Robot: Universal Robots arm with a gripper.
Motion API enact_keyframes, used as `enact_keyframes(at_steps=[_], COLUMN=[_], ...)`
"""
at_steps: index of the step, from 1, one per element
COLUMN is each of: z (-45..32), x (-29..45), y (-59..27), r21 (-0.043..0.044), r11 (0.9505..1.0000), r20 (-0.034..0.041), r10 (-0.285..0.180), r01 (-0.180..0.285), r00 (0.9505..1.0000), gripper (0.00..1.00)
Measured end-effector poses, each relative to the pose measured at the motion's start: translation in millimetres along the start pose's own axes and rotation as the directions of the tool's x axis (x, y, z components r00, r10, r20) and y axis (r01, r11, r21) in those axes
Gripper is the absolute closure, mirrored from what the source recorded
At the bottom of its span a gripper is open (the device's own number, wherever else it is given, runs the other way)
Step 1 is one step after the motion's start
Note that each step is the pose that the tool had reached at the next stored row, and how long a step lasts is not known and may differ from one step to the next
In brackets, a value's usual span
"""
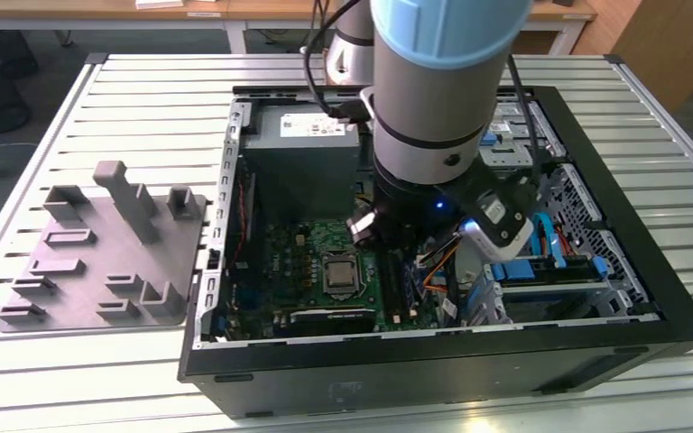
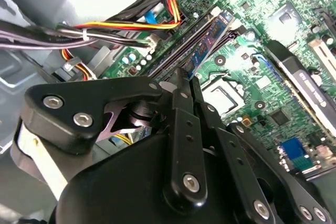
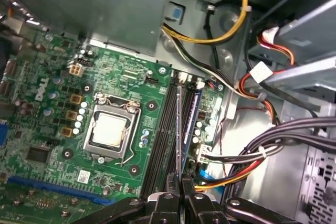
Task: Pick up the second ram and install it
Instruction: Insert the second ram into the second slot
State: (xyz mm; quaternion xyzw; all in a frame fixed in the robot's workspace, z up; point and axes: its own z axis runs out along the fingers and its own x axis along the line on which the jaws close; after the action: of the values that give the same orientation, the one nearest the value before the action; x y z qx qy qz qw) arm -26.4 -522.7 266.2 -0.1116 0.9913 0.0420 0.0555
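Pincer [image 3: 181,186] nipped onto the second ram [image 3: 179,129], over the memory slots [image 3: 164,129] inside the open computer case [image 1: 671,311].

Starting at the exterior view's left, I see a grey slotted fixture [image 1: 106,253] on the slatted worktop [image 1: 58,126], well apart from the pincer, then the case with the arm down inside it. In the first wrist view the processor socket [image 3: 108,131] sits on the motherboard [image 3: 152,90] off to one side of the pincer. The fingers are almost together, with the thin stick on edge between them. The stick runs away from the tips along the black slots, and I cannot tell whether its lower edge touches a slot. Just beside it, away from the socket, stands another memory stick [image 3: 196,106] with blue on it, and past that are the bundled cables [image 3: 273,150].
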Motion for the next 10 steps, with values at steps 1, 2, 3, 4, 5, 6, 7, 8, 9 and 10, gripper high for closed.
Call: enact_keyframes(at_steps=[1,2,3,4,5,6,7,8,9,10], z=[0.0,0.1,0.2,0.2,0.3,0.3,0.4,0.5,0.5,0.6], x=[0.0,0.0,0.0,0.0,0.0,0.0,0.1,0.1,0.0,0.0], y=[0.0,0.0,0.0,0.0,0.0,-0.1,0.0,0.0,0.0,0.0], r21=[0.0023,0.0045,0.0067,0.0087,0.0104,0.0119,0.0134,0.0151,0.0167,0.0183], r11=[0.9999,0.9995,0.9987,0.9979,0.9970,0.9959,0.9946,0.9930,0.9912,0.9891], r20=[0.0011,0.0022,0.0035,0.0046,0.0055,0.0066,0.0077,0.0089,0.0101,0.0114], r10=[0.016,0.033,0.050,0.065,0.077,0.089,0.103,0.117,0.131,0.146], r01=[-0.016,-0.033,-0.050,-0.065,-0.077,-0.089,-0.103,-0.117,-0.132,-0.146], r00=[0.9999,0.9995,0.9988,0.9979,0.9970,0.9960,0.9947,0.9930,0.9913,0.9893], gripper=[0.86,0.86,0.86,0.86,0.86,0.86,0.86,0.86,0.86,0.86])
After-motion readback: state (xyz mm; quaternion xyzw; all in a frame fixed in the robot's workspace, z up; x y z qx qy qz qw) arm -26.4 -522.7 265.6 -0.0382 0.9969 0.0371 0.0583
